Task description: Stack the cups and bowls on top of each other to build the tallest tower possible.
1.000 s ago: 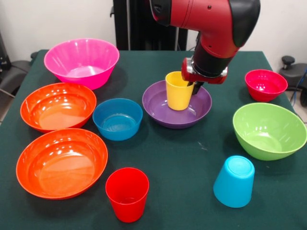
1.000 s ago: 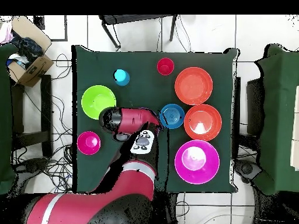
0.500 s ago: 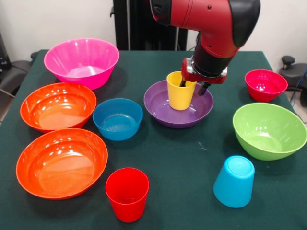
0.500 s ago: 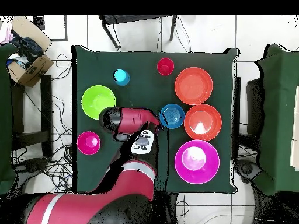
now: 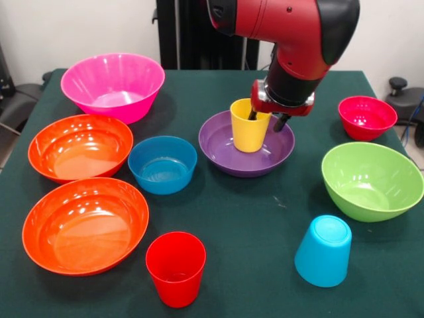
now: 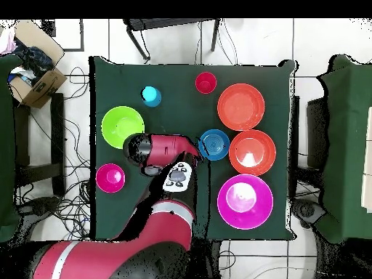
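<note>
Yellow glossy plastic cup (image 5: 248, 126) stands upright in the wide purple plastic bowl (image 5: 226, 154). The gripper (image 5: 266, 118) straddles its 3 o'clock rim, fingers apart. Stay open, then lift straight.

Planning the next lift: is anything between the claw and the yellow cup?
No. The claw is already at the yellow cup, one finger inside its rim and one outside, as it stands upright in the purple bowl.
</note>
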Robot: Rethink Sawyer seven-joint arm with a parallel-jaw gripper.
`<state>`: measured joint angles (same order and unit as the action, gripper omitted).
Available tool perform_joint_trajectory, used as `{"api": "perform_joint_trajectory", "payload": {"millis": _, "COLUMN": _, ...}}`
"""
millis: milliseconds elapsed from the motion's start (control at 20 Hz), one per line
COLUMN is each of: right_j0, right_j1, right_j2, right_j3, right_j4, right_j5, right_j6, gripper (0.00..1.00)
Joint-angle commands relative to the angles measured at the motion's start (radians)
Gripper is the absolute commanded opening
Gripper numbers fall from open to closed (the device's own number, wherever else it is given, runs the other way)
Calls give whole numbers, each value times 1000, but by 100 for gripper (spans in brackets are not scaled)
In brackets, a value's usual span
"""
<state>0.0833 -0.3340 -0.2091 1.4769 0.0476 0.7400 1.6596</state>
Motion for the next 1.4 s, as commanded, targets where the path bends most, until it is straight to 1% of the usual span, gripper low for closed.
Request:
{"api": "perform_joint_trajectory", "payload": {"millis": 50, "right_j0": 14, "right_j1": -60, "right_j2": 78, "right_j3": -34, "right_j4": 11, "right_j5": 116, "right_j6": 117, "gripper": 100}}
{"api": "perform_joint_trajectory", "payload": {"millis": 400, "right_j0": 16, "right_j1": -98, "right_j2": 71, "right_j3": -35, "right_j4": 1, "right_j5": 173, "right_j6": 109, "gripper": 100}}
{"api": "perform_joint_trajectory", "payload": {"millis": 900, "right_j0": 11, "right_j1": -139, "right_j2": 74, "right_j3": -24, "right_j4": -14, "right_j5": 213, "right_j6": 96, "gripper": 100}}
{"api": "perform_joint_trajectory", "payload": {"millis": 1000, "right_j0": 2, "right_j1": -155, "right_j2": 77, "right_j3": -10, "right_j4": -22, "right_j5": 203, "right_j6": 76, "gripper": 100}}
{"api": "perform_joint_trajectory", "payload": {"millis": 1150, "right_j0": -29, "right_j1": -186, "right_j2": 90, "right_j3": 23, "right_j4": -32, "right_j5": 181, "right_j6": 25, "gripper": 100}}
{"api": "perform_joint_trajectory", "payload": {"millis": 1400, "right_j0": -86, "right_j1": -221, "right_j2": 111, "right_j3": 18, "right_j4": -59, "right_j5": 178, "right_j6": -72, "gripper": 100}}
